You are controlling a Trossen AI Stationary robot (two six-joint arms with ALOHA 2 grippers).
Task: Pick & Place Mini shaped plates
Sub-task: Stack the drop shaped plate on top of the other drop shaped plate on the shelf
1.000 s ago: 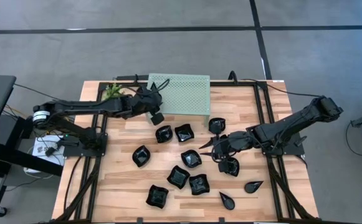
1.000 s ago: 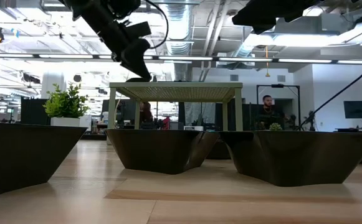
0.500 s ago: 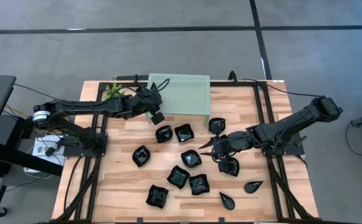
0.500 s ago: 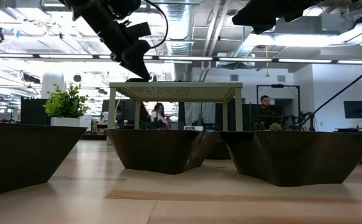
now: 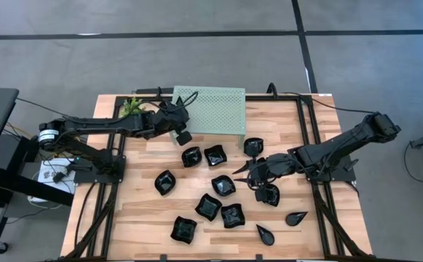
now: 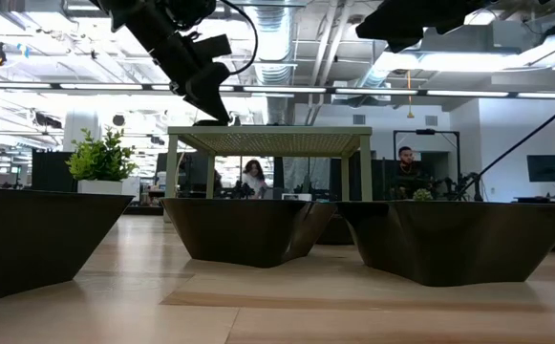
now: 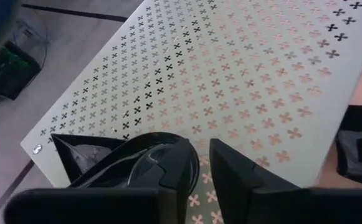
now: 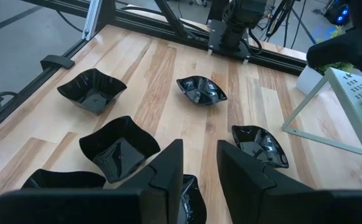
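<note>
1. We saw the left gripper [image 7: 199, 168] over the corner of the perforated stand [image 5: 210, 109], its jaws closing on a black mini plate [image 7: 115, 158].
2. The right gripper [image 5: 242, 169] hovered well above loose plates [image 5: 223, 186] on the counter [image 5: 145, 233], jaws slightly parted, holding nothing.

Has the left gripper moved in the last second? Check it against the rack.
No. In the high view the left gripper sits at the same spot by the rack's front-left corner, closing on a black plate.
</note>
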